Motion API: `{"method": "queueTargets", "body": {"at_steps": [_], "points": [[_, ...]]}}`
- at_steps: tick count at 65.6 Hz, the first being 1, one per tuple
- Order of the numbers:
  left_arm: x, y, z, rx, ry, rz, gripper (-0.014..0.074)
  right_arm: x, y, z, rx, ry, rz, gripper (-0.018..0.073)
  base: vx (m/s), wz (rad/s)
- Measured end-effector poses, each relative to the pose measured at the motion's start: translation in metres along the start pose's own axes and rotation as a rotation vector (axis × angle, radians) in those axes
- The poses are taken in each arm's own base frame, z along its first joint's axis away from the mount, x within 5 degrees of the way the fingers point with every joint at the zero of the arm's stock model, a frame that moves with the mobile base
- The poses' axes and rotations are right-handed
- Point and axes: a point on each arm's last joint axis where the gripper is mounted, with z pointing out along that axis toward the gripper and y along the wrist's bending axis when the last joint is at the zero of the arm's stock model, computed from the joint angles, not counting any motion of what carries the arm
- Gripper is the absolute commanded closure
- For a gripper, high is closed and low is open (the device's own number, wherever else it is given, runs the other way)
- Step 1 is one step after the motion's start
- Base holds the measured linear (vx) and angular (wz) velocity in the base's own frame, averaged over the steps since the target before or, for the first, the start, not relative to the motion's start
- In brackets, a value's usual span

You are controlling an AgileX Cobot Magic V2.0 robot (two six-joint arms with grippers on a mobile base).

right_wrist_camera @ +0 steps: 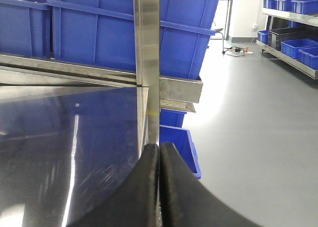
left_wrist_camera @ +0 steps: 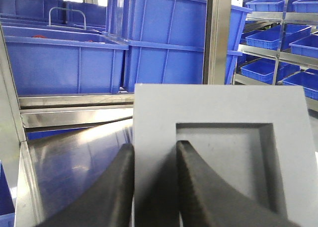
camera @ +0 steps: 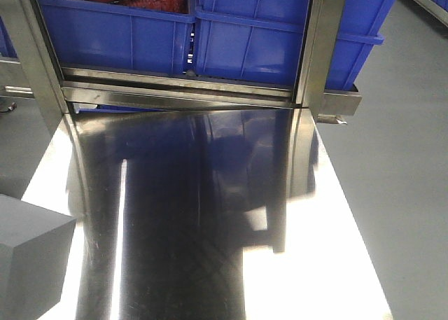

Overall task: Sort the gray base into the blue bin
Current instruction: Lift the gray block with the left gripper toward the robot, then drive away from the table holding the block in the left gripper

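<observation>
The gray base (left_wrist_camera: 218, 103) fills the left wrist view, its square recess facing the camera. My left gripper (left_wrist_camera: 154, 152) is shut on the base's left wall, one finger outside it and the other inside the recess. In the front view a corner of the gray base (camera: 31, 257) shows at the lower left, above the steel table (camera: 210, 215). A tall blue bin (left_wrist_camera: 164, 38) stands ahead beyond the table's far rail, and it also shows in the front view (camera: 252, 40). My right gripper (right_wrist_camera: 159, 152) is shut with nothing in it, at the table's right edge.
A lower blue bin (camera: 112, 43) holding red items stands left of the tall one. A steel rail (camera: 182, 96) and upright posts (right_wrist_camera: 146, 48) front the bins. A small blue bin (right_wrist_camera: 181, 142) sits on the floor at right. Shelves with blue trays (left_wrist_camera: 278, 43) stand far right.
</observation>
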Motion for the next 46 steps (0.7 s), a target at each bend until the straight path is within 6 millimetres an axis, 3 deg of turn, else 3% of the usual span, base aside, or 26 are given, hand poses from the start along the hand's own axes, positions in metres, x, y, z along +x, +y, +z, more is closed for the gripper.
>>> {"method": "queueTargets", "body": {"at_steps": [46], "points": [[0.0000, 0.0000, 0.0000, 0.000, 0.000, 0.001, 0.0602, 0.0000, 0.0000, 0.0000, 0.000, 0.000, 0.000, 0.0568, -0.01, -0.06]]}}
